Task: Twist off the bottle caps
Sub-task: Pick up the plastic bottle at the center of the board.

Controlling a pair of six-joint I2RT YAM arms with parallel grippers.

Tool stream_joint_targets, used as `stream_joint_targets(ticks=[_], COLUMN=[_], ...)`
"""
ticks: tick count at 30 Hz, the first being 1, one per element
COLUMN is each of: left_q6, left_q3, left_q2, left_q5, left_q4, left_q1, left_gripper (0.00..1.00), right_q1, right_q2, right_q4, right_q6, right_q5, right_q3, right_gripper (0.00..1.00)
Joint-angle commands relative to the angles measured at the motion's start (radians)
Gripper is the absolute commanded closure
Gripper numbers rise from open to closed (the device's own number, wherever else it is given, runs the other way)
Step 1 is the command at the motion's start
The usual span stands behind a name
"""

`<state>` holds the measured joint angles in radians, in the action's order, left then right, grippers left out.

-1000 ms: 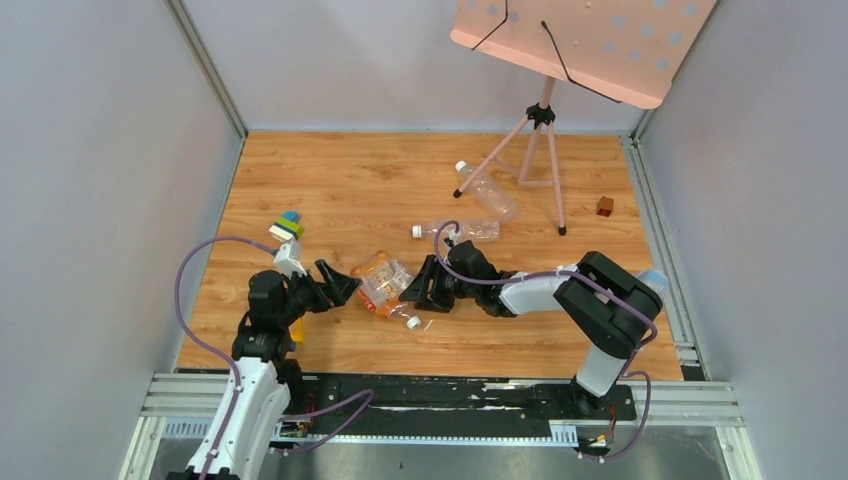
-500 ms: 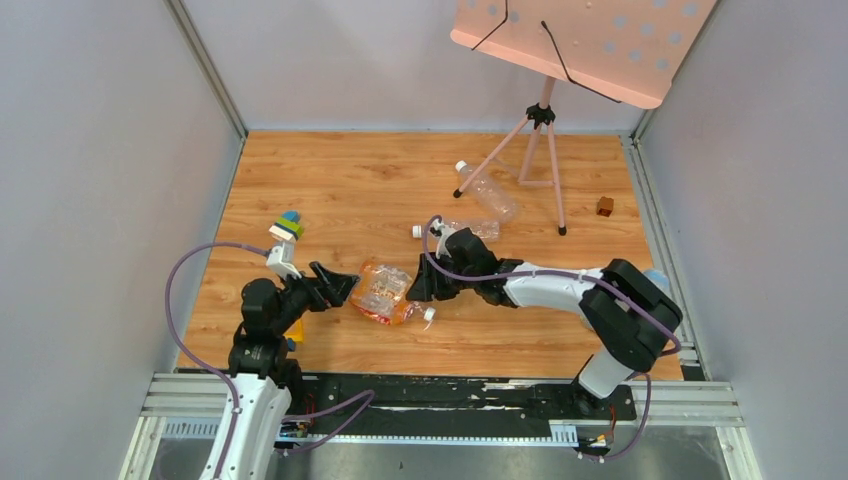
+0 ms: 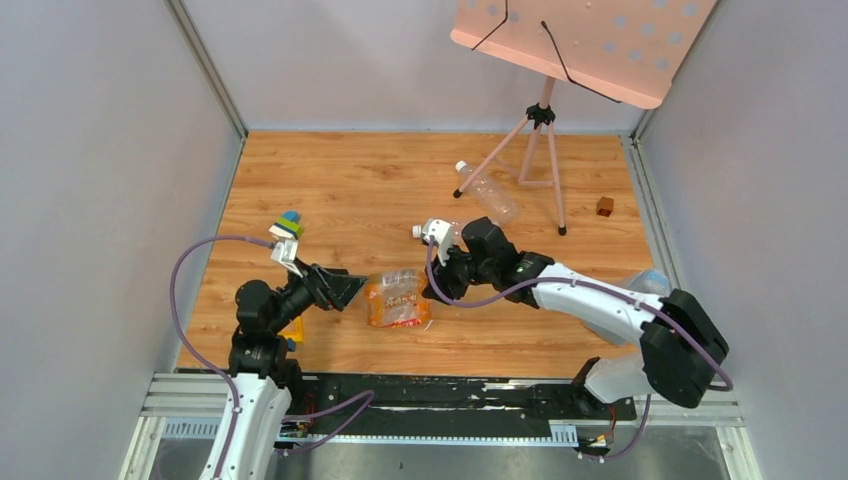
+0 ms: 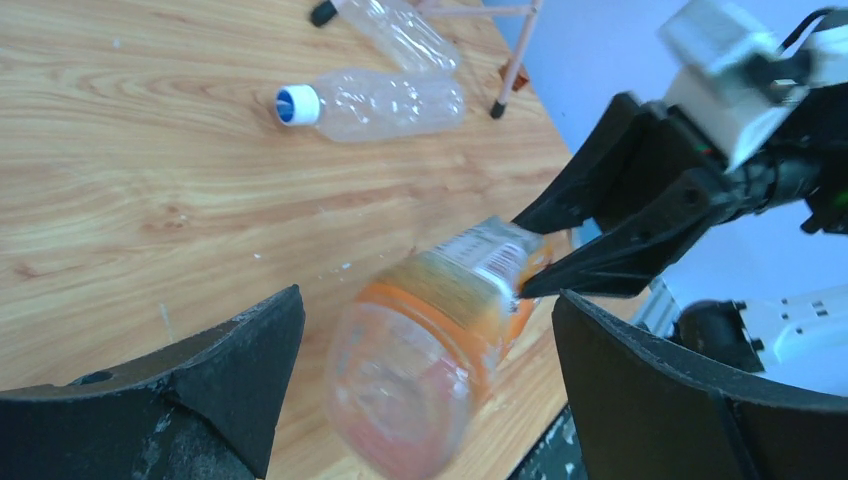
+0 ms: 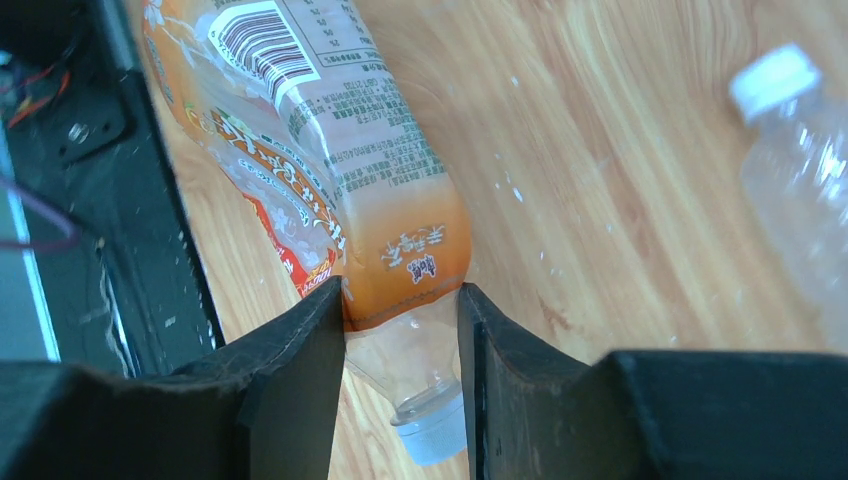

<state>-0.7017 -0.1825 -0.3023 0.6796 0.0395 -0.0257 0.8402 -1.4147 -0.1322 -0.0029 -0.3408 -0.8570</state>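
An orange-labelled bottle (image 3: 398, 298) lies between my two grippers. My right gripper (image 5: 400, 300) is shut on its clear shoulder just above the neck. The bottle's white cap (image 5: 432, 432) sticks out past the jaws and is still on the neck. My left gripper (image 4: 428, 300) is wide open, one finger on each side of the bottle's blurred base (image 4: 410, 390), not touching it. A clear bottle (image 4: 390, 100) with a blue-and-white cap (image 4: 297, 104) lies farther back. Another clear bottle (image 3: 490, 192) with a white cap (image 3: 461, 166) lies by the tripod.
A pink music stand on a tripod (image 3: 540, 150) stands at the back right. A brown cube (image 3: 605, 206) sits near the right wall. A small stack of coloured blocks (image 3: 288, 225) sits behind the left arm. The black rail (image 3: 420, 395) runs along the near edge.
The right gripper closed on the orange bottle's shoulder and swung it round, its base now facing the left gripper. The right elbow moved out to the right. The left gripper stayed open.
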Motion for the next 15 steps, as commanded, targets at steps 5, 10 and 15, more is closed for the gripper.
stream_joint_targets(ticks=[5,10,15], left_q6=[0.029,0.095,0.132], left_q3=[-0.043,-0.082,-0.115], left_q2=[-0.109,-0.111,-0.140], left_q5=[0.143,0.108,0.083], left_q4=[0.152,0.095,0.093], left_q1=[-0.110,-0.265,-0.367], left_gripper=[0.00,0.02,0.07], right_q1=[0.012,0.013,0.013], right_q2=[0.142,0.081,0.009], right_q4=[-0.122,-0.274,-0.380], right_q6=[-0.493,-0.548,-0.575], right_q5=[-0.241,-0.264,-0.280], right_q3=[-0.021,-0.119,-0.203], right_gripper=[0.94,0.97,0.98])
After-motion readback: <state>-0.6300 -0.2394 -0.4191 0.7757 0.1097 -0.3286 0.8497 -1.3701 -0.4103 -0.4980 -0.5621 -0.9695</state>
